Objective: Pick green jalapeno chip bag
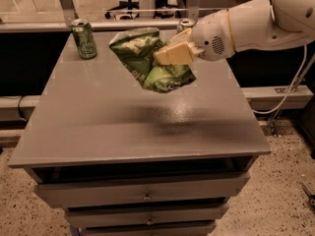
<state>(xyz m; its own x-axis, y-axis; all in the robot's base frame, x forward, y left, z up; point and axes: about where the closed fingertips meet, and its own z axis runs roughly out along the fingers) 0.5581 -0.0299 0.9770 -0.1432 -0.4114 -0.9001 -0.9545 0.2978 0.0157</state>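
Note:
The green jalapeno chip bag [147, 58] is crinkly and glossy green with pale markings. It hangs in the air well above the grey table top [142, 117] and casts a shadow on it. My gripper [170, 53] comes in from the right on a white arm. Its cream fingers are shut on the right upper part of the bag.
A green drink can [84, 39] stands at the table's far left corner. The top of a second can [186, 23] shows behind the arm at the far edge. The table has drawers [145, 195] below its front edge. Chairs and desk frames stand behind.

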